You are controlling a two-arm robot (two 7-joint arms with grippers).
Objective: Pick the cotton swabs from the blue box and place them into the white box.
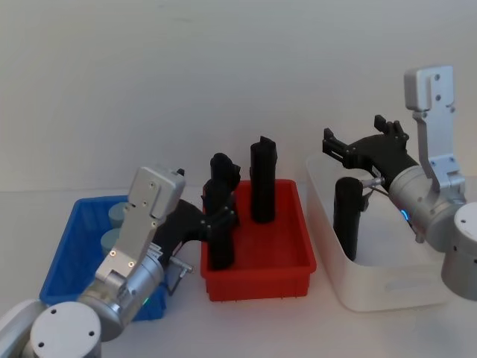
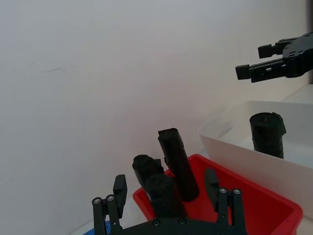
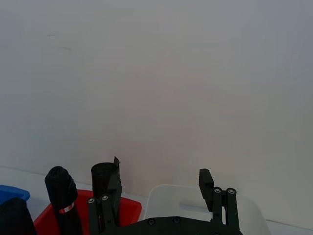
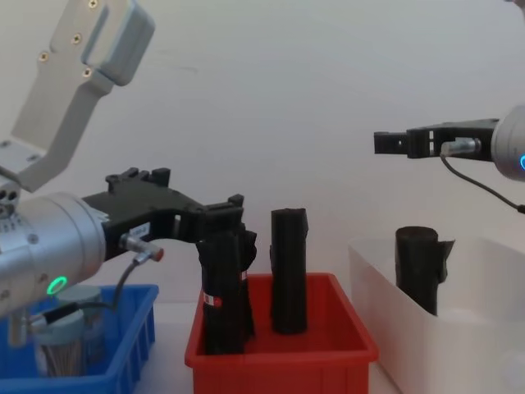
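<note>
The blue box [image 1: 68, 253] sits at the left and holds two cotton swabs tubs [image 1: 119, 215] with pale lids; one tub [image 4: 70, 341] shows from the side in the chest view. My left gripper [image 1: 218, 209] reaches past the blue box over the red tray. It is open, and its fingers [image 2: 120, 188] straddle a black roll [image 2: 164, 196] without closing on it. At the right, the white box [image 1: 387, 291] has one black roll [image 1: 348, 216] standing in it. My right gripper [image 1: 353, 128] hovers above that box, open with nothing between its fingers [image 3: 204, 176].
The red tray [image 1: 261, 280] stands between the two boxes with three tall black rolls [image 1: 262, 179] upright in it. A plain pale wall rises close behind the table. Bare table lies in front of the trays.
</note>
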